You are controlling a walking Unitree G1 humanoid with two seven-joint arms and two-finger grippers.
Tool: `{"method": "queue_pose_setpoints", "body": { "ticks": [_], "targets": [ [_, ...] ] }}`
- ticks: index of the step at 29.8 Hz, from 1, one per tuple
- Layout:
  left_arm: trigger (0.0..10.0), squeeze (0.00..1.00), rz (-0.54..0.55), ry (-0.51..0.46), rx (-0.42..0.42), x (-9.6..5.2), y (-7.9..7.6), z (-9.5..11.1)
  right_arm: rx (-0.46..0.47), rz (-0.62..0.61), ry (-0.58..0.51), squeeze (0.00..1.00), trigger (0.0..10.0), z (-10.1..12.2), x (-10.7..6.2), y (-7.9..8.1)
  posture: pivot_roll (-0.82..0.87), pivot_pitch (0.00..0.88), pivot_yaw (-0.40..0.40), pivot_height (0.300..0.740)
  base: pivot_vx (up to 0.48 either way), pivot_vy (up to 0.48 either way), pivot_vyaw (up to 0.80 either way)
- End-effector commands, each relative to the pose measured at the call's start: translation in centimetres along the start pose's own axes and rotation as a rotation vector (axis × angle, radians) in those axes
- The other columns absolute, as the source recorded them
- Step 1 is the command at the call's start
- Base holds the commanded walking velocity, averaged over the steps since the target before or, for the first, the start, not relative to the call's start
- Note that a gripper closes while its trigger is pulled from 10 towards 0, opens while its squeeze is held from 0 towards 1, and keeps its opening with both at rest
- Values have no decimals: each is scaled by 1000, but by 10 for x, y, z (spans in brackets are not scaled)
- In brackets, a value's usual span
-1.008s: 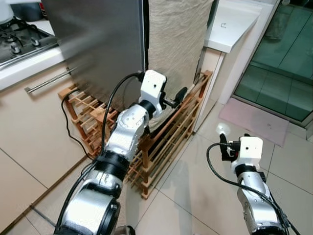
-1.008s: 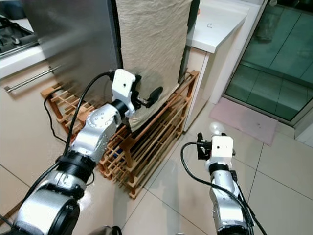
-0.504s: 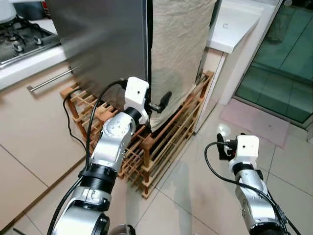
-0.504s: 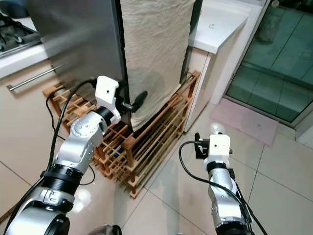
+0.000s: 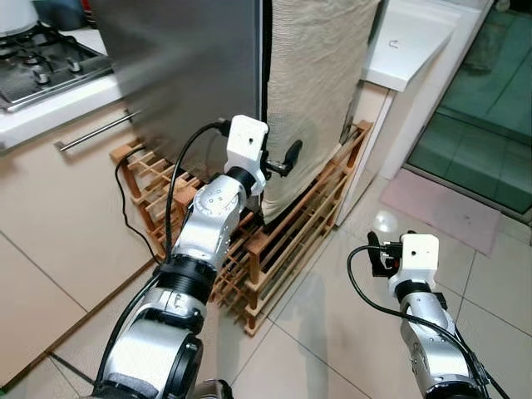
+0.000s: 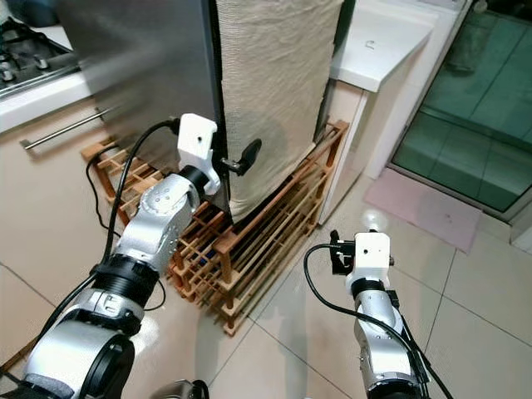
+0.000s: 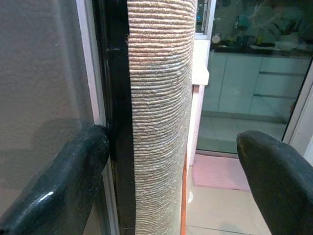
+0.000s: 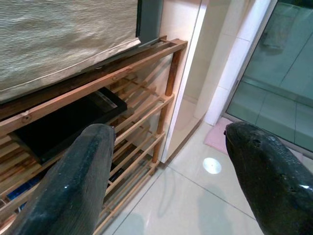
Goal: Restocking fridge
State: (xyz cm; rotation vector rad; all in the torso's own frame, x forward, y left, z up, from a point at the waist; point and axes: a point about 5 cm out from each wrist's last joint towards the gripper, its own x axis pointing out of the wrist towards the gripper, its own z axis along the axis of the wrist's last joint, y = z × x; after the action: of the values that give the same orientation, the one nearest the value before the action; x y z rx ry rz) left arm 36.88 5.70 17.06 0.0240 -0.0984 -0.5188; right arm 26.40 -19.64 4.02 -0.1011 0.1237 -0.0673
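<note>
While its two black fingers stand spread, the left hand (image 5: 281,163) reaches at the upright side edge of the fridge door (image 5: 191,75), grasping nothing. In the left wrist view one finger (image 7: 58,181) lies against the dark seam (image 7: 115,122) between the steel door and a beige cloth (image 7: 161,98) that hangs down the front beside it; the other finger sits well out past the cloth. Just below stands a wooden rack (image 5: 283,241), with a black cable (image 5: 125,208) trailing over its far end. The right hand (image 5: 376,253) hangs low over the tiled floor (image 5: 332,349), also spread and empty, near the rack's corner.

The fridge is shut, so restocking has likely not begun. If the finger hooks the cloth rather than the door edge, a pull would probably drag the fabric and leave the door closed. The door, once swinging, might strike the arm, and a step closer could catch the rack or the cable.
</note>
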Motion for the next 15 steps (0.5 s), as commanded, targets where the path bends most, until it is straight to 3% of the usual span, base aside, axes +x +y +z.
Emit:
{"method": "queue_pose_setpoints", "body": {
  "ticks": [1,4,8,10,15],
  "targets": [
    [10000,0,-64,-7,14,9,-16,5,0,-6,-8,0,10000,3,-1,-2,-96,45,-2,740,0,0,0],
    [10000,0,-125,9,-45,11,-27,3,1,-7,-4,0,10000,2,-2,-2,-100,48,0,740,0,0,0],
    [10000,0,-365,50,-174,10,-53,2,0,-14,15,0,10000,-3,-6,-7,-100,52,2,740,0,0,0],
    [10000,0,-443,36,-157,9,-62,6,2,-22,36,0,10000,-8,-8,-11,-99,55,3,740,0,0,0],
    [10000,0,-502,13,-147,9,-70,10,8,-15,76,0,10000,-17,-11,-12,-98,57,15,740,0,0,0]
  ]
}}
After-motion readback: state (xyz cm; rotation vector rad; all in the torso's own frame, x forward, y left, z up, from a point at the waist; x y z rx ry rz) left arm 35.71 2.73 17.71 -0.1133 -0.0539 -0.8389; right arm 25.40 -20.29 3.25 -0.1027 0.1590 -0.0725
